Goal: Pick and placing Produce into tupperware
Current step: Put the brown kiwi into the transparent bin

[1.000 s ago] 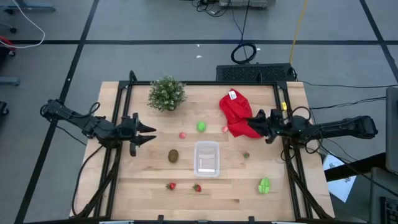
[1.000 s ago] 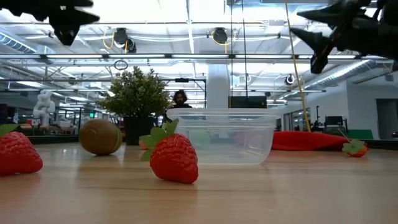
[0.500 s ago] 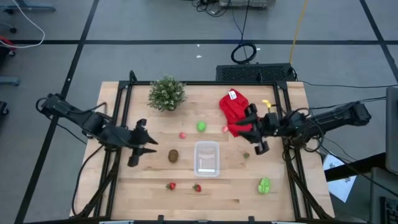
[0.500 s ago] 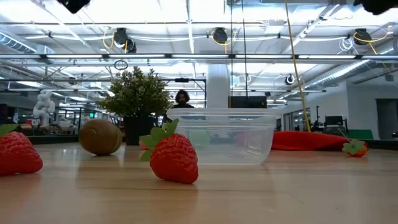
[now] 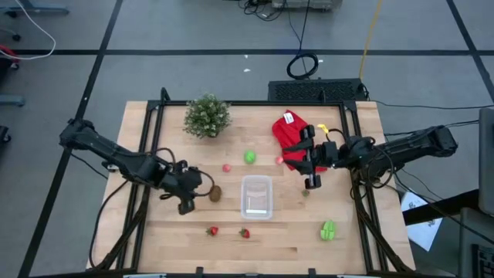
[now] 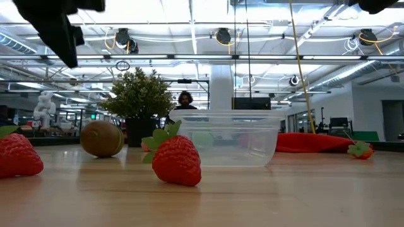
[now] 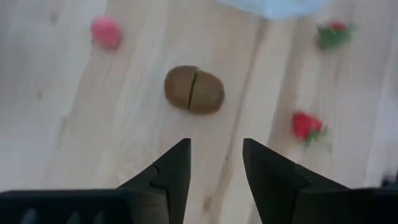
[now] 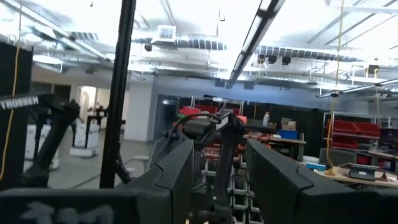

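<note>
Pale wooden bench (image 5: 174, 235) on a grey workshop floor, framed by black rails. Near the left edge: left jaws open and empty, hanging just beside the brown kiwi (image 5: 214, 193), on its left-edge side. Seen from the left wrist, kiwi (image 7: 194, 90) ahead of the gap and slightly off its centreline. Risk there: closing off-centre on a smooth oval, squeezing it out sideways or rolling it toward the two strawberries (image 5: 213, 230) by the near edge. Could also split along the seam across its middle if pinched on one half only.

At mid-bench: clear tupperware (image 5: 257, 197), empty, kiwi near its left wall. Light tub, so likely to slide or tip if clipped by a low pass or a drop against the rim.

Toward the right edge: right jaws open, holding nothing, above the edge of the red cloth (image 5: 289, 137) and near a small strawberry-like piece (image 5: 306, 192). Wrist looking level into the room, not down; risks snagging cloth or missing so tiny a piece.
</note>
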{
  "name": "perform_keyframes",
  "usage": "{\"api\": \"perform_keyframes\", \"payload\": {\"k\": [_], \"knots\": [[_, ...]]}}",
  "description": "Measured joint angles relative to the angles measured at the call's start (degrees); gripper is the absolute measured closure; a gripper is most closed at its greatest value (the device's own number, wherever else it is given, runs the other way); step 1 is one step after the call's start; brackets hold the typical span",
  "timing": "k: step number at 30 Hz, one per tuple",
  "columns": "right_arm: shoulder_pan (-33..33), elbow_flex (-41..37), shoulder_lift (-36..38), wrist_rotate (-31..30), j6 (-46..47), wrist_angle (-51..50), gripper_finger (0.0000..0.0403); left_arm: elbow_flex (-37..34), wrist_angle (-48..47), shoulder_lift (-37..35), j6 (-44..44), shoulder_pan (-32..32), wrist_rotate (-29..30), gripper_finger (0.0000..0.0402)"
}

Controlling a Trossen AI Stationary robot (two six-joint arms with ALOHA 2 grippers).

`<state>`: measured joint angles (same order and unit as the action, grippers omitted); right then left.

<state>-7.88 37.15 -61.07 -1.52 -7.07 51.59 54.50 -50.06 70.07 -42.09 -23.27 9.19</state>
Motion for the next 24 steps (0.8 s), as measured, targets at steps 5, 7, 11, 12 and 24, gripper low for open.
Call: {"api": "perform_keyframes", "payload": {"k": [5,7,11,12,24], "knots": [[0.0,0.0,0.0,0.1,1.2,0.0,0.0264,0.0,0.8,2.7,-11.5,2.9,-0.5,0.0252],[0.0,0.0,0.0,0.2,4.5,-0.4,0.0264,0.0,0.8,3.5,-14.0,3.8,-0.8,0.0252],[0.0,0.0,0.0,0.2,7.7,-1.2,0.0264,0.0,2.8,4.5,-17.0,5.7,-1.7,0.0252],[0.0,0.0,0.0,0.2,7.8,-1.5,0.0264,0.0,3.7,4.7,-17.2,6.3,-2.1,0.0252],[-3.4,0.1,0.0,0.3,7.5,-3.9,0.0247,0.0,3.5,4.7,-27.1,9.4,-6.1,0.0247]]}}
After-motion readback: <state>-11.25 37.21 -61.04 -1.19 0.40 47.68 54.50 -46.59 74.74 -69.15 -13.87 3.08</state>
